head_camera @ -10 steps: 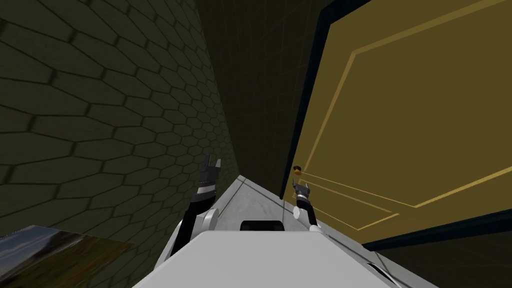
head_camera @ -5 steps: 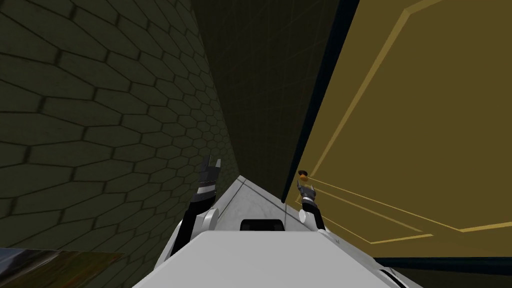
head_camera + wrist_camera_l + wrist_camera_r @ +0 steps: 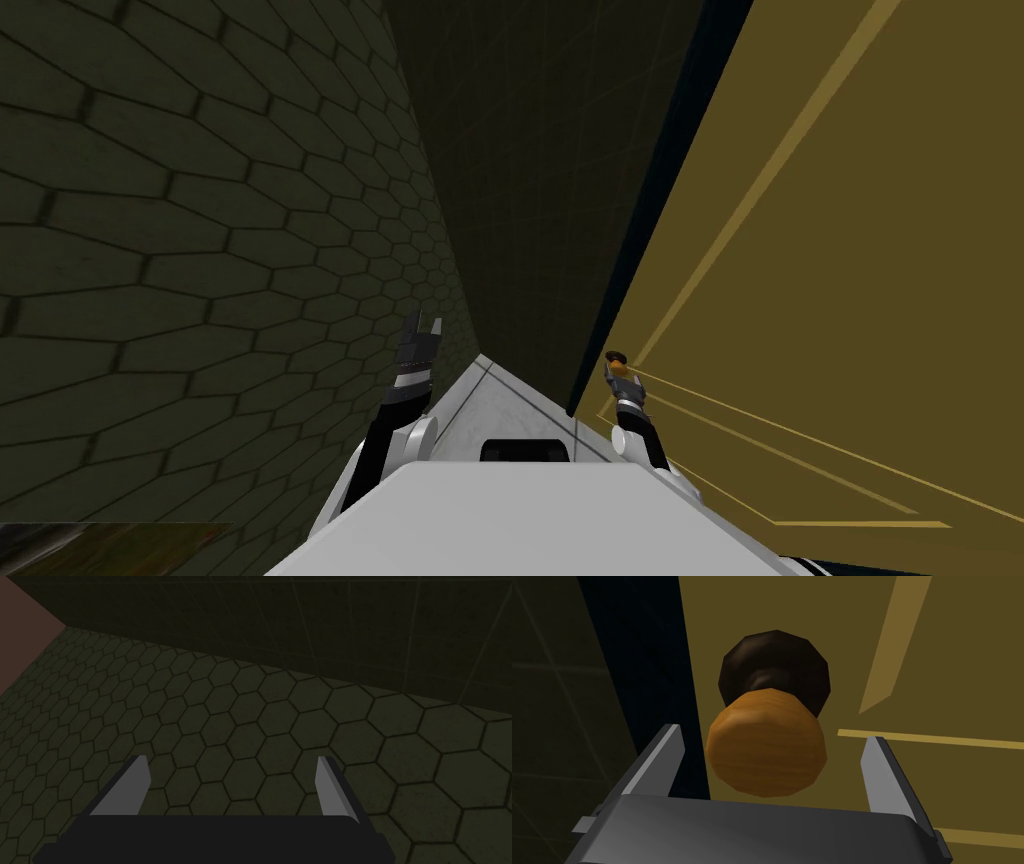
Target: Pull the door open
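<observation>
Now your right gripper (image 3: 774, 735) is open, with the orange knob (image 3: 767, 756) sitting between its fingers, a gap on each side and neither blade touching it. The knob juts from the yellow door (image 3: 962, 651) near its left edge, its stem pointing straight back at the gripper's body, so closing should catch it across its width. Your left gripper (image 3: 230, 763), also open, hangs well to the left by the hexagon-tiled wall (image 3: 200, 250). Since a second ago your right hand has advanced from just short of the knob to around it, and your head view has swung, so the door looms larger on the right.
</observation>
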